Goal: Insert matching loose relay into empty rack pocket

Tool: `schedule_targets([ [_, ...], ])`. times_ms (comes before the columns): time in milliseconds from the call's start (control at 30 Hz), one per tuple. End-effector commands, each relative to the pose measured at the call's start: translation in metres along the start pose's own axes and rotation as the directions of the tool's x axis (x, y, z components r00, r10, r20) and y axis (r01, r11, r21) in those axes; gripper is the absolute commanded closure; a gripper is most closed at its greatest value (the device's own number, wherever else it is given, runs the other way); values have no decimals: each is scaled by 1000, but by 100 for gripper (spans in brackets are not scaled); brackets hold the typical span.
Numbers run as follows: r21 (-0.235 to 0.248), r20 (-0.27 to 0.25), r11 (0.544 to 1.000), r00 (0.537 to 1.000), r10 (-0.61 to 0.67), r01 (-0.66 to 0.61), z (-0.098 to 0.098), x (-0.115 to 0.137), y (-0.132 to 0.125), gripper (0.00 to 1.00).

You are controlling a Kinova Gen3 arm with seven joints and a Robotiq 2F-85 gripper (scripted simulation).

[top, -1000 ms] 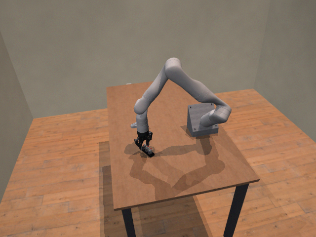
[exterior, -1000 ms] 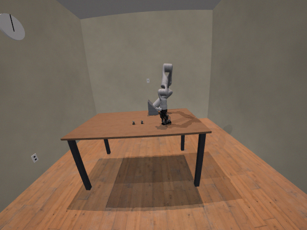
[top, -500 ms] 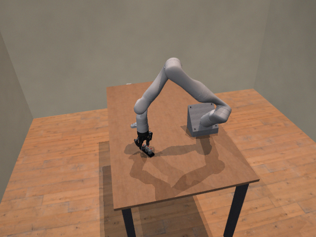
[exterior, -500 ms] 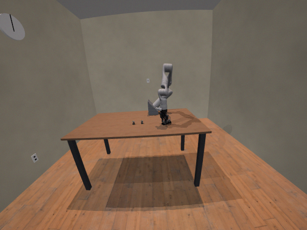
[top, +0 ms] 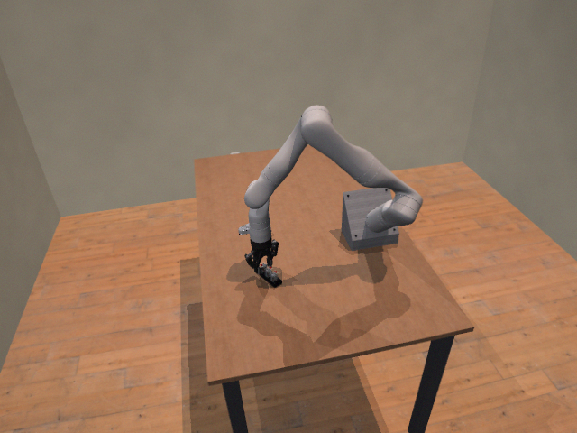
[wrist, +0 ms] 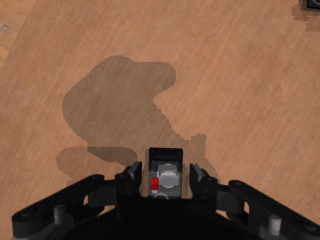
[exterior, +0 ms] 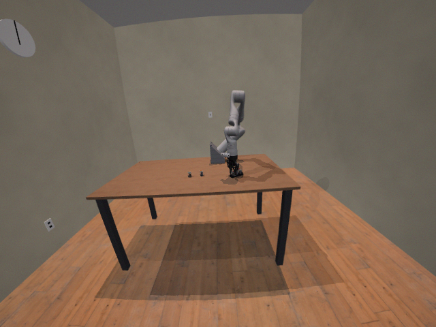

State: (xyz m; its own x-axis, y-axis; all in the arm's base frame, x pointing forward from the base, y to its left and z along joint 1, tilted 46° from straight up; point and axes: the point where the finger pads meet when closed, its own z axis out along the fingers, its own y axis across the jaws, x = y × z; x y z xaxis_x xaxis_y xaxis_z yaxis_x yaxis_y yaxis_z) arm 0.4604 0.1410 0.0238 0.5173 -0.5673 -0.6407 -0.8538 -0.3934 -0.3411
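The black rack [top: 275, 280] [wrist: 166, 152] lies on the table [top: 335, 321], left of its middle. Relays with red buttons [top: 278, 271] stand in it. My gripper [top: 261, 266] [exterior: 235, 173] [wrist: 165, 172] is low over the rack's far end, fingers down. In the wrist view a clear relay [wrist: 170, 172] with a red mark [wrist: 154, 184] sits in the rack between my fingers. Both fingertips stand a little apart from its sides, so the gripper is open. The other pockets are hidden under the hand in that view.
Two loose relays [exterior: 189, 174] [exterior: 201, 173] stand on the table away from the rack; one shows as a dark corner in the wrist view [wrist: 311, 4]. The grey arm base block [top: 361, 218] [exterior: 215, 155] stands on the table's right side.
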Motion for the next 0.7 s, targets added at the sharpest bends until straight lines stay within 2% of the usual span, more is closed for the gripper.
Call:
schedule_targets([
  [0, 2, -2, 1000, 1000, 0, 0, -2, 1, 0, 47],
  [233, 2, -2, 1000, 1000, 0, 0, -9, 1, 0, 47],
  [667, 2, -2, 1000, 1000, 0, 0, -40, 1, 0, 47],
])
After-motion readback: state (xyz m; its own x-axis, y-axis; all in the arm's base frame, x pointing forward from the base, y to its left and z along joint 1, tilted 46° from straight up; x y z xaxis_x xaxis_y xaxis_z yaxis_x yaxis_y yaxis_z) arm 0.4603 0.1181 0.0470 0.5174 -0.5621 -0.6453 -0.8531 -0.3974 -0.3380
